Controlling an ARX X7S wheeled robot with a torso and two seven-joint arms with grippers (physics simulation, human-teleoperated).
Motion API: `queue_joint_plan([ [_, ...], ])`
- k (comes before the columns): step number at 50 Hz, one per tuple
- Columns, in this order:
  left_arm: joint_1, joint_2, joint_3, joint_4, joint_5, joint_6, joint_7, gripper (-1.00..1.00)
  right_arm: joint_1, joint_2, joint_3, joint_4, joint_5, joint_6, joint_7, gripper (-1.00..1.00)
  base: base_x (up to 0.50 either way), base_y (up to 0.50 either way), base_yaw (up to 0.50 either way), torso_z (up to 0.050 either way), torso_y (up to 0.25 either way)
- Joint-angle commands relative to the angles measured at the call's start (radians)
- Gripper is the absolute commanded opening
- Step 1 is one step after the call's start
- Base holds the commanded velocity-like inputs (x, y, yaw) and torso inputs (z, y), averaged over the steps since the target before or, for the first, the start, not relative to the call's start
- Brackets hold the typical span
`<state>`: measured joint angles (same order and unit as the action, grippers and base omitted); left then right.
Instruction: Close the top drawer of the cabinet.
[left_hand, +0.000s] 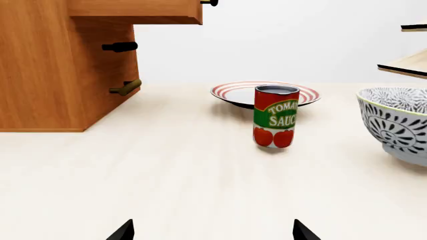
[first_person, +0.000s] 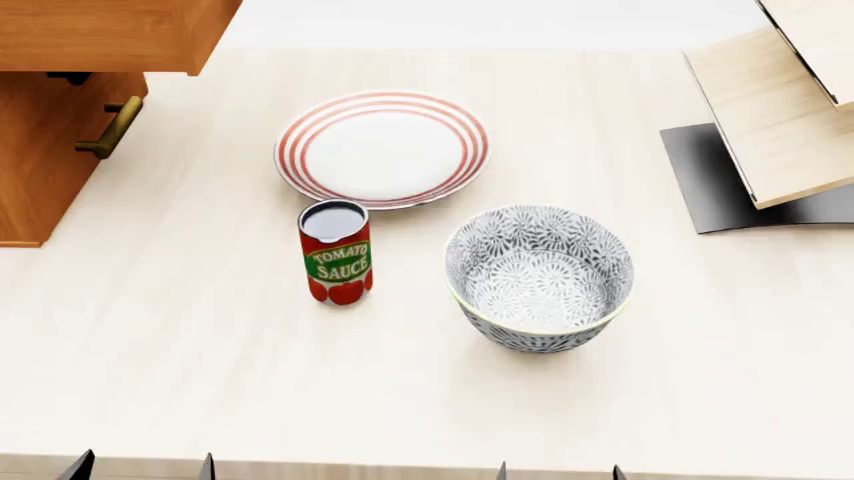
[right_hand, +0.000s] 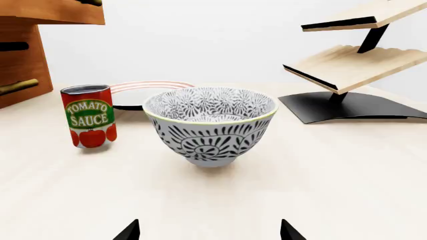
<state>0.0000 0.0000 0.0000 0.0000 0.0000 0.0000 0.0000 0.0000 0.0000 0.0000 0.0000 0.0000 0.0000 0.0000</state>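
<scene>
Though pulled out, top drawer (first_person: 100, 35) cropped

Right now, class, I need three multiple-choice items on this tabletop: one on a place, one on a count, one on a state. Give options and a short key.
1. The tomato sauce can stands:
A. inside the bowl
B. on the table, just in front of the plate
C. on the rack

2. How many brass handles show on the cabinet in the head view?
A. one
B. three
C. none

3. The top drawer is:
A. shut flush
B. removed
C. pulled out

Key: 1 B, the can sits upright on the table beside the bowl. 2 A, only one shows. 3 C, it overhangs the cabinet front.
</scene>
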Motion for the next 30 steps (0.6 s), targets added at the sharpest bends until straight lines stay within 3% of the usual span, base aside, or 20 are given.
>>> queue_joint_plan([
  [1,-0.002,-0.022,0.024,-0.007,-0.022,0.005,-0.023,1.0,0.004,0.037,-0.044,0.008,0.037,-0.006,0.044,1.0,0.0,0.0,0.0,0.0,0.0],
  [18,-0.029,-0.065,0.081,-0.041,-0.041,0.039,-0.066,1.0,0.019,0.063,-0.074,0.028,0.024,-0.068,0.118,1.0,0.0,0.0,0.0,0.0,0.0],
  [24,-0.044,-0.086,0.132,-0.024,-0.001,0.118,-0.051,1.0,0.043,0.08,-0.057,-0.149,0.036,0.028,0.153,1.0,0.0,0.0,0.0,0.0,0.0],
  [30,-0.102,-0.086,0.116,-0.109,-0.05,0.138,-0.046,1.0,0.177,0.095,-0.015,-0.228,0.071,0.156,0.18,1.0,0.0,0.0,0.0,0.0,0.0],
])
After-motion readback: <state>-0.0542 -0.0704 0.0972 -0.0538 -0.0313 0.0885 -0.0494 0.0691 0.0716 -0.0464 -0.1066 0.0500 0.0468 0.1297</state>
